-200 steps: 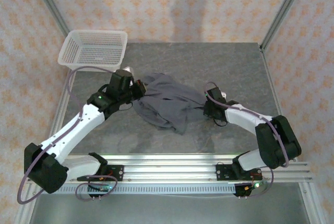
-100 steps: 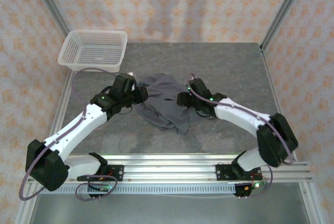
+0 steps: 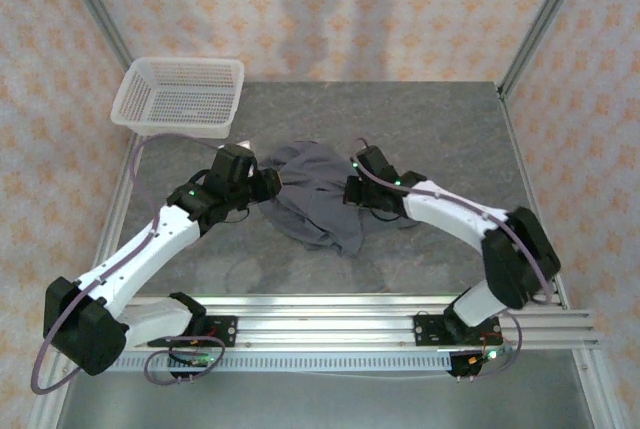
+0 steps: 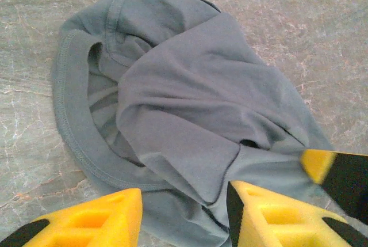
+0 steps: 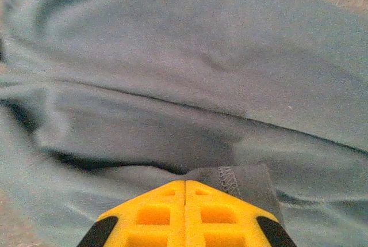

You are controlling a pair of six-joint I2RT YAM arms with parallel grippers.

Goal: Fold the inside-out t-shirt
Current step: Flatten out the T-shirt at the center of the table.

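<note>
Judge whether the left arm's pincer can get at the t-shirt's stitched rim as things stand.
Probably yes. The left pincer is open well above the t-shirt, whose stitched rim lies bare on the table ahead of it, with nothing lying between them.

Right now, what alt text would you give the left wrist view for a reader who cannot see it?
A crumpled grey t-shirt lies on a marbled grey table, its stitched opening at the left. The left fingers, yellow and apart, sit along the bottom edge over its near side; another yellow finger shows at the right.
</note>
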